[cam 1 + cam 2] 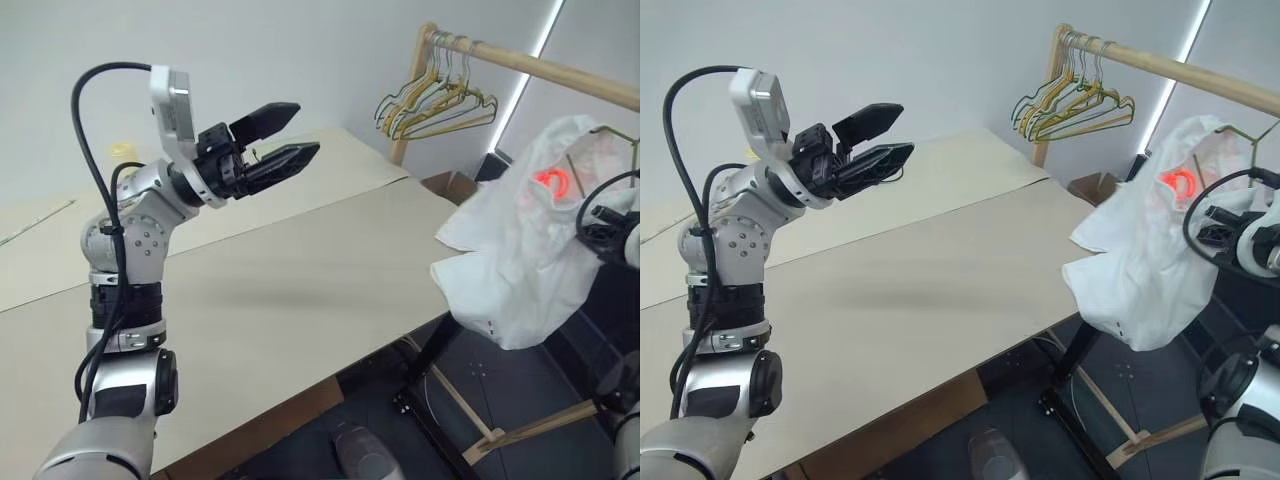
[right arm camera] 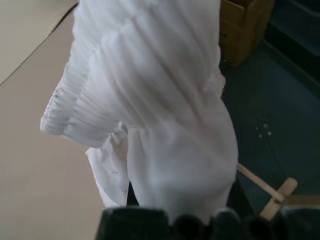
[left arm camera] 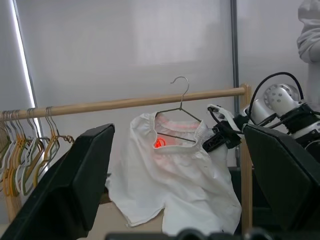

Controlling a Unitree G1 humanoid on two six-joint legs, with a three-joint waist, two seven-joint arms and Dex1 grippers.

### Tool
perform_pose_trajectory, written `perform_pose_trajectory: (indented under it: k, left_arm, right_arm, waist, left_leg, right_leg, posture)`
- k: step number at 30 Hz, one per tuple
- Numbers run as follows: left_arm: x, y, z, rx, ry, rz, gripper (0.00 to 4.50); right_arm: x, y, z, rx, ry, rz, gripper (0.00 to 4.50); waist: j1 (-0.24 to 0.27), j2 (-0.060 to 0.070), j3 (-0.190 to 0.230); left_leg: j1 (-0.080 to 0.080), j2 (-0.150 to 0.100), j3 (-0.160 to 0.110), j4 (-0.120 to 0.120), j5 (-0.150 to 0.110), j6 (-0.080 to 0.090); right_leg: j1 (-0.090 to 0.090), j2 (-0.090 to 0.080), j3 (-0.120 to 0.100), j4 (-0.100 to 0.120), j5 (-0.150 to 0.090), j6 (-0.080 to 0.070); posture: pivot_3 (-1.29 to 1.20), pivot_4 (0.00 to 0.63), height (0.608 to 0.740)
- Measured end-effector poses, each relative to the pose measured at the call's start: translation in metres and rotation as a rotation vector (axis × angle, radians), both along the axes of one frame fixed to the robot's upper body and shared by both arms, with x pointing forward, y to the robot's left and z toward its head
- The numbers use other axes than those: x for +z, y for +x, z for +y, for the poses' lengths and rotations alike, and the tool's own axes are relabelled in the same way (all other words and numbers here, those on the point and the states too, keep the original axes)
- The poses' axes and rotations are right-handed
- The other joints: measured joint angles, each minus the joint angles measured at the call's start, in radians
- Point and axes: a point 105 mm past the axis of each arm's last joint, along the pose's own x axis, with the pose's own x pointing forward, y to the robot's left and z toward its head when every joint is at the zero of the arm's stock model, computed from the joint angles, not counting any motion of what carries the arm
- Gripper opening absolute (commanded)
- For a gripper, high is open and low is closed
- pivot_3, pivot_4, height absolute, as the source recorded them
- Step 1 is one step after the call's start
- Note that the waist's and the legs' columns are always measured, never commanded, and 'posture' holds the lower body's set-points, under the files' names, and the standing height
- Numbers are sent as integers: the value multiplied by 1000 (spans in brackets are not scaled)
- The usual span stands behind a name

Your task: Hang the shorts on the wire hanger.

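Observation:
The white shorts (image 1: 510,250) hang in the air off the table's right end, their gathered waistband threaded on the thin grey wire hanger (image 3: 180,107). A red light spot glows on the cloth near the waist. The hanger's hook stands upright level with the wooden rod (image 3: 120,104), and I cannot tell whether it touches it. My right gripper (image 3: 216,140) is shut at one end of the hanger, where the waistband covers it, and cloth drapes over it in the right wrist view. My left gripper (image 1: 300,130) is raised above the table, open and empty, pointing toward the shorts.
A bunch of yellowish and dark hangers (image 1: 435,105) hangs at the far end of the rod (image 1: 560,70). The beige table (image 1: 300,270) spreads below my left arm. A cardboard box (image 1: 450,185) and the rack's wooden foot (image 1: 500,430) stand on the dark floor.

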Motion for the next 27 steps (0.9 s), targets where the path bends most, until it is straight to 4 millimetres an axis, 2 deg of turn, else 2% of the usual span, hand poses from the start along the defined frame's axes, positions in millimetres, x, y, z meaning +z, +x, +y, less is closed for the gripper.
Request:
perform_pose_trajectory:
  k: [5,13,27]
  left_arm:
    - [0,-3,4,8,-8,9,4437]
    - [-3,-12,4,-35,-28,54,4437]
    - [5,-22,0,-83,-72,98,4437]
  right_arm:
    - [-11,5,-15,-81,55,74,0]
    - [-24,10,-43,-181,38,68,0]
    - [-37,10,-57,-225,16,65,0]
  waist:
    - [-4,0,0]
    - [-3,0,0]
    - [8,0,1]
  left_leg:
    - [-1,-1,1,0,0,0]
    - [-1,-1,1,0,0,1]
    - [0,-1,1,0,0,1]
  right_leg:
    - [1,0,2,-3,1,2]
    - [1,0,2,-5,1,3]
    - [2,0,2,-7,2,3]
  posture:
    - [-370,18,740]
    - [-338,19,740]
    - [-337,18,740]
